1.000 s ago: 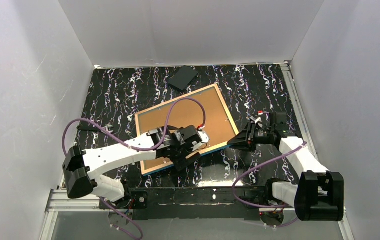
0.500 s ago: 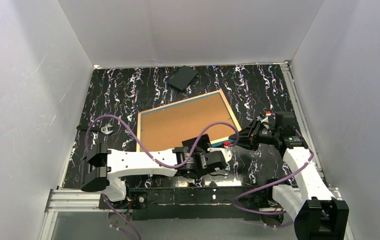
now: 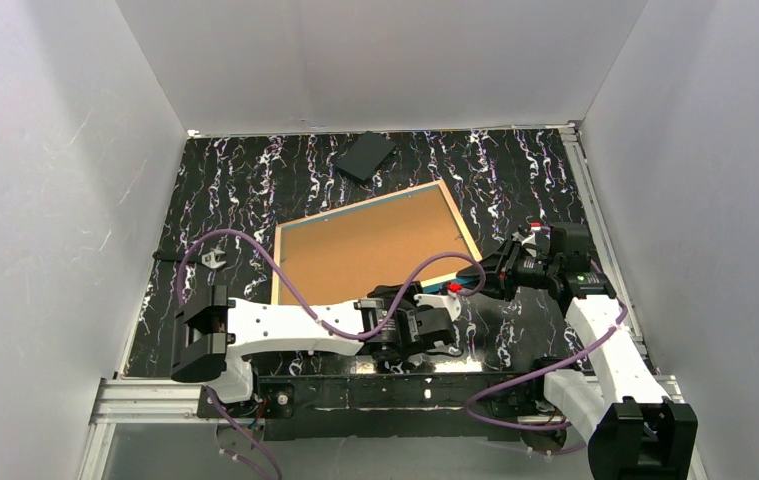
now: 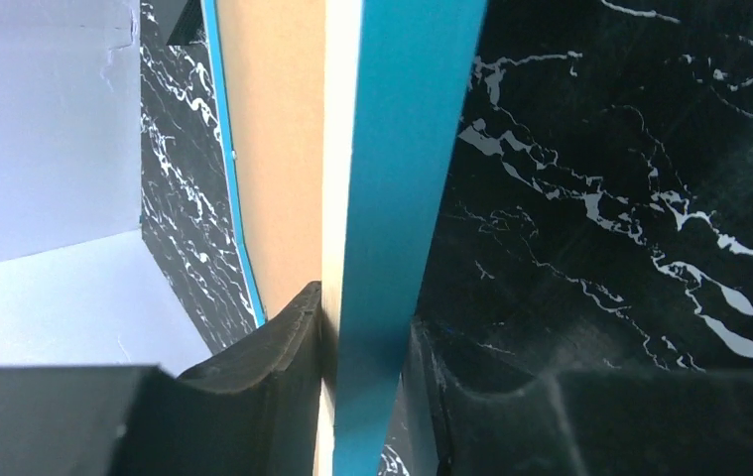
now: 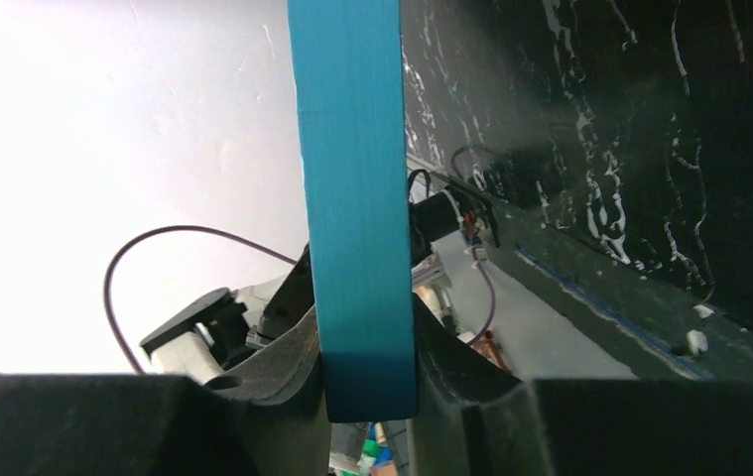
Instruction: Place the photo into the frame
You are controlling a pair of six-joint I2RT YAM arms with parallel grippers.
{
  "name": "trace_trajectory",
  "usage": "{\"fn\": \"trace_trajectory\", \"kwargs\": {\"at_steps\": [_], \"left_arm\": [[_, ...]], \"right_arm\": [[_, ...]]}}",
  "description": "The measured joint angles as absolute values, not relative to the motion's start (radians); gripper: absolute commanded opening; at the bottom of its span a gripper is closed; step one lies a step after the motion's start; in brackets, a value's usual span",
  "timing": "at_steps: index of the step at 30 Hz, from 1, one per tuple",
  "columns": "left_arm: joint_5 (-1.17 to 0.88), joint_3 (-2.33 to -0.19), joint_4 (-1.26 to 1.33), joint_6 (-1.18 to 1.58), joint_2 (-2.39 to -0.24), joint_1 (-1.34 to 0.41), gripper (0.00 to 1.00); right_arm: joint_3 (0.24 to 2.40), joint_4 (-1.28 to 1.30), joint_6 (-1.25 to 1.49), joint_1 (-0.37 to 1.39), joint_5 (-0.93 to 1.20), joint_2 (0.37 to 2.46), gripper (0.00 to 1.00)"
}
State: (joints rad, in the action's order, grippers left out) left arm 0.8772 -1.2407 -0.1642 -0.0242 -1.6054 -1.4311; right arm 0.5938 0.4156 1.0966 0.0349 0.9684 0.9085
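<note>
The frame (image 3: 370, 245) lies mid-table with a brown board face up, a tan wood rim around it and bright blue on its outer edge. My left gripper (image 3: 437, 298) sits low at the frame's near edge. In the left wrist view it (image 4: 367, 337) is shut on the frame's tan and blue edge (image 4: 392, 198). My right gripper (image 3: 483, 283) is at the near right corner. In the right wrist view it (image 5: 367, 367) is shut on the frame's blue edge (image 5: 352, 198). The photo is out of view.
A small black slab (image 3: 365, 156) lies near the back wall. A small metal piece (image 3: 213, 260) rests on the black marbled table (image 3: 235, 190) left of the frame. White walls enclose the table on three sides. The left arm's purple cable (image 3: 295, 285) loops over the frame's near left corner.
My left arm swung from over the frame down to its near edge, and its jaws closed on that edge. The frame turned and shifted right with the right gripper still holding it.
</note>
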Motion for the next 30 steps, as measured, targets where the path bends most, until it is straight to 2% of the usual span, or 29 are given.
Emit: {"fn": "trace_trajectory", "kwargs": {"at_steps": [1, 3, 6, 7, 9, 20, 30], "left_arm": [[0.879, -1.241, -0.169, -0.023, -1.610, -1.434, 0.00], [0.875, -1.253, -0.188, -0.023, -1.625, -1.435, 0.00], [0.870, -1.290, -0.228, -0.015, -1.651, -1.434, 0.00], [0.870, -1.299, -0.237, -0.014, -1.656, -1.435, 0.00], [0.860, -1.319, -0.263, -0.017, -1.665, -1.433, 0.00], [0.696, -1.594, -0.512, -0.008, -1.679, -1.383, 0.00], [0.459, -1.829, -0.750, 0.016, -1.668, -1.192, 0.00]], "right_arm": [[0.596, 0.416, 1.087, 0.037, 0.972, 0.908, 0.03], [0.597, 0.419, 1.068, 0.039, 0.970, 0.909, 0.22], [0.617, 0.451, 1.033, 0.039, 0.956, 0.909, 0.60], [0.628, 0.465, 1.020, 0.039, 0.951, 0.909, 0.67], [0.653, 0.493, 0.986, 0.039, 0.925, 0.904, 0.75], [0.804, 0.711, 0.788, 0.038, 0.674, 0.870, 0.90], [1.072, 0.800, 0.739, 0.032, 0.554, 0.813, 0.91]]}}
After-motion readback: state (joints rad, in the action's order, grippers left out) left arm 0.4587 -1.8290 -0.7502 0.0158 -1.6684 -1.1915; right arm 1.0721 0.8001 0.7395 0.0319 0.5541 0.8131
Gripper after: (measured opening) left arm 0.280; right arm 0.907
